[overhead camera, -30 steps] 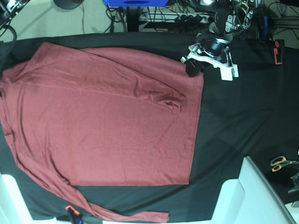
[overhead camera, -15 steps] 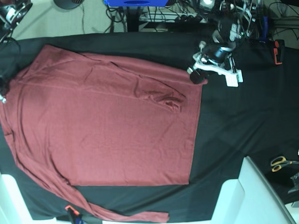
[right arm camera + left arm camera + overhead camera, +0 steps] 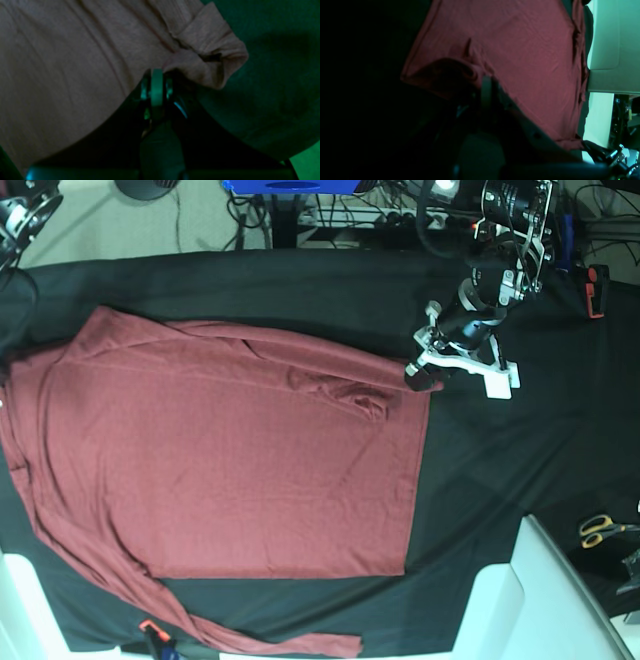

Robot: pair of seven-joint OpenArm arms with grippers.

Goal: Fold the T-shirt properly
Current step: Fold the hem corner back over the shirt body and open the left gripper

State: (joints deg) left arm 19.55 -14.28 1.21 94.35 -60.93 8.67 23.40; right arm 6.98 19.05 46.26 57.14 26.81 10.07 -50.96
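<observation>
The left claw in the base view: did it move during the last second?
Yes. The left claw, shut on the T-shirt corner, moved down the image, away from the blue box at the top edge, dragging that corner with it.

**Brick red on black**

The T-shirt (image 3: 230, 460) is showing a plain brick-red all over, with no print, and is reading as a paler, dusty pink just ahead of the right gripper (image 3: 156, 75). The tablecloth (image 3: 520, 450) beneath the left gripper (image 3: 418, 376) is showing flat black. That gripper is wearing black fingers on a white bracket. Well off to its side, scissors (image 3: 600, 530) are showing yellow handles, beside a white surface (image 3: 545, 600). Behind it, a blue box (image 3: 290, 186) is sitting.
</observation>
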